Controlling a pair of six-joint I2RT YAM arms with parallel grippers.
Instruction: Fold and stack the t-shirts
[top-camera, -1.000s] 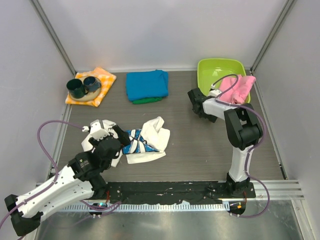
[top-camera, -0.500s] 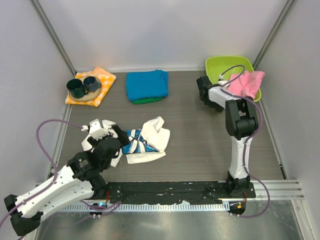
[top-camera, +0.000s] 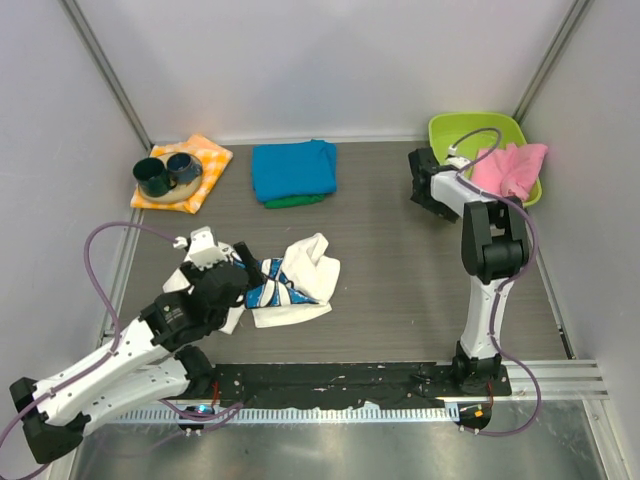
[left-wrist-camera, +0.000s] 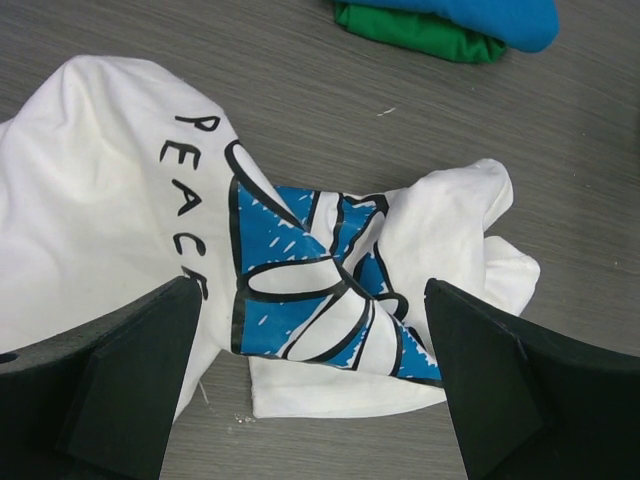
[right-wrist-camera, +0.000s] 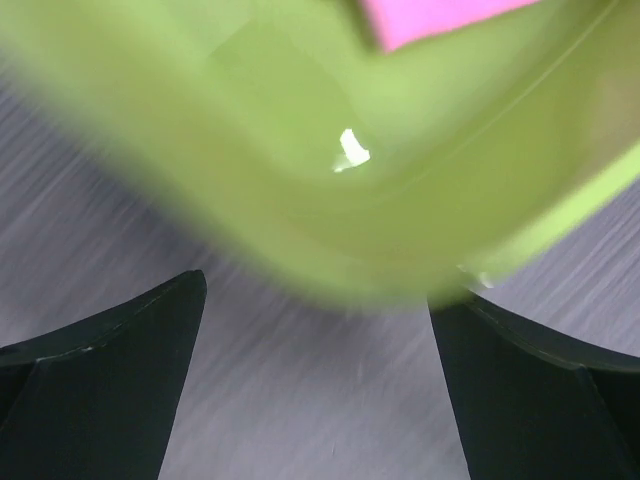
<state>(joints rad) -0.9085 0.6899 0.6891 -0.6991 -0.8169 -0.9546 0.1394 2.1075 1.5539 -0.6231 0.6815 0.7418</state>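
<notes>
At 8 o'clock | left gripper (left-wrist-camera: 310, 300) is held wide open, empty, above crumpled white t-shirt (left-wrist-camera: 100, 200) | right gripper (right-wrist-camera: 315, 290) is spread wide, empty, beside lime bin (right-wrist-camera: 300, 230), 2 o'clock | blue t-shirt (top-camera: 293, 168) is laid on green t-shirt (top-camera: 295, 201), 12 o'clock

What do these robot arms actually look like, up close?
Both the left arm and the right arm have white shells with black joints. A thin purple cable loops along each. Their fingers are flat black wedges.

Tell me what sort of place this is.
Probably a robot lab test cell, not a home: bare white walls enclose a table, and a left arm and right arm are bolted along its near edge.
</notes>
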